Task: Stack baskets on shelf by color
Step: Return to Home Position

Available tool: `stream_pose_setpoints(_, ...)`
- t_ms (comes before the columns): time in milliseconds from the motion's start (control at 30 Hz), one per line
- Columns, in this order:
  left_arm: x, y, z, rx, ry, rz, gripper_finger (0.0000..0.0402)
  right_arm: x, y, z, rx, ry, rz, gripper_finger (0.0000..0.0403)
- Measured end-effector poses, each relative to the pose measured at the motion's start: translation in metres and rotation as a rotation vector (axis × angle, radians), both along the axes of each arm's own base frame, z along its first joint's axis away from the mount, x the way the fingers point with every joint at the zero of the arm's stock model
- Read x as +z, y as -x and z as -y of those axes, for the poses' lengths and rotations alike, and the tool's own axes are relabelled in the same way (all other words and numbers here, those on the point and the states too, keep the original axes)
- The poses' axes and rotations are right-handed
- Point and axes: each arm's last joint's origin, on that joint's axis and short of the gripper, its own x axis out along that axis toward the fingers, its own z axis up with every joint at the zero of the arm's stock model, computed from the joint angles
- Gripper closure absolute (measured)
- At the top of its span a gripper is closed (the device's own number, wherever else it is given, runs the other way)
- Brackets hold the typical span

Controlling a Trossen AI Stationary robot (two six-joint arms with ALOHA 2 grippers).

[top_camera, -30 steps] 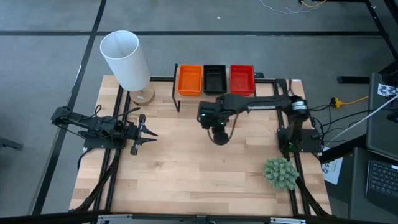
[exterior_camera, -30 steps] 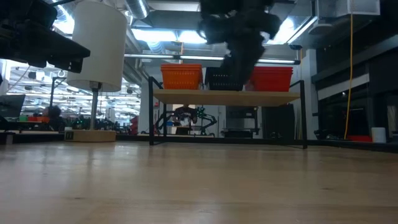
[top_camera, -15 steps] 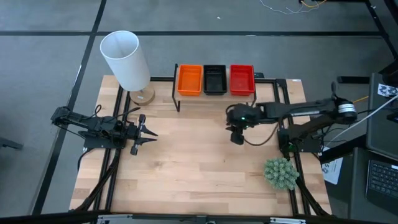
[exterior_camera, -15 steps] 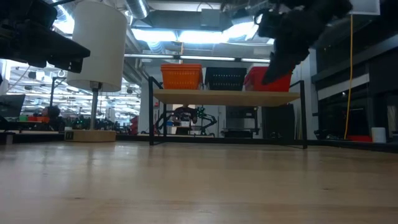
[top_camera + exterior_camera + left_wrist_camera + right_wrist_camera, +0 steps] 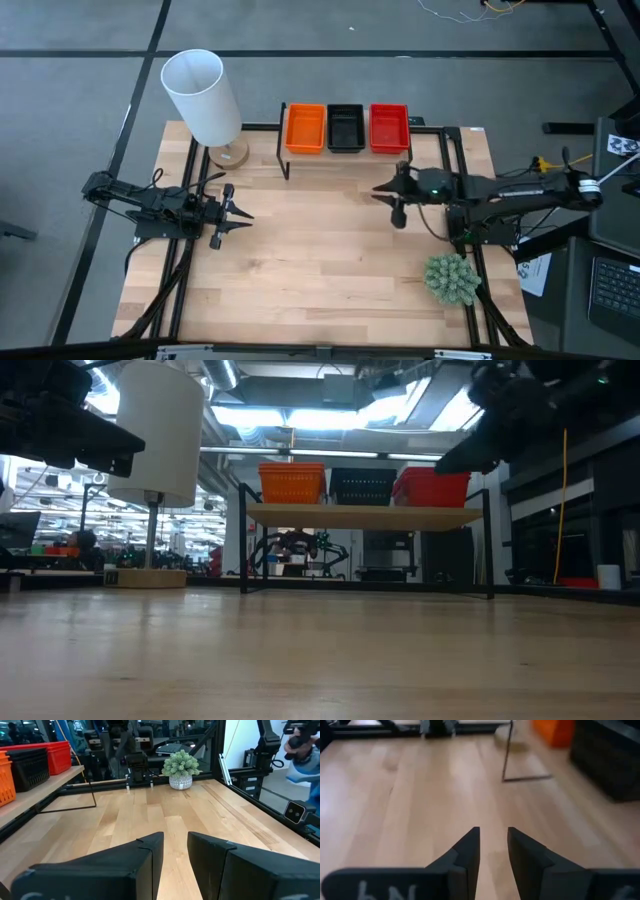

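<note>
1. The left claw is held level, well above the left side of the table. Its jaws are a sliver apart and grip nothing.
2. A white lamp stands beyond this claw, toward the back edge, well apart from it.
3. The shelf stands at the back, between the two claws and beyond both. It carries the orange baskets, then the black baskets, then the red baskets, one pile per colour.
4. How many baskets are in each pile cannot be told. No basket lies loose on the table, so the sorting looks finished.
5. The right claw hovers just in front of the red pile, apart from it. Its jaws are slightly parted and empty.
6. What seems left is only to park this arm.
7. A small potted plant sits nearer the front edge than the right claw, beside its arm's base. It is the one thing near a retreat path, and nothing else stands in the way.
</note>
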Motion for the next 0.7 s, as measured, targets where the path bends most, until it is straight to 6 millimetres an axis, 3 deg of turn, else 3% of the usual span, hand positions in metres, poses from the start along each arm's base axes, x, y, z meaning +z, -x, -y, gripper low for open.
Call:
stream_pose_setpoints(200, 0.000, 0.000, 0.000, 0.000, 0.000, 0.001, 0.0321, -0.011, 0.035, -0.001, -0.038, 0.018, 0.149, 0.0305)
stream_pose_setpoints(333, 0.000, 0.000, 0.000, 0.000, 0.000, 0.000, 0.0321, -0.029, 0.053, -0.001, -0.081, 0.008, 0.174, 0.0305)
stream_pose_setpoints(700, 0.000, 0.000, 0.000, 0.000, 0.000, 0.001, 0.0321, -0.048, 0.081, -0.004, -0.067, -0.053, 0.392, 0.0305)
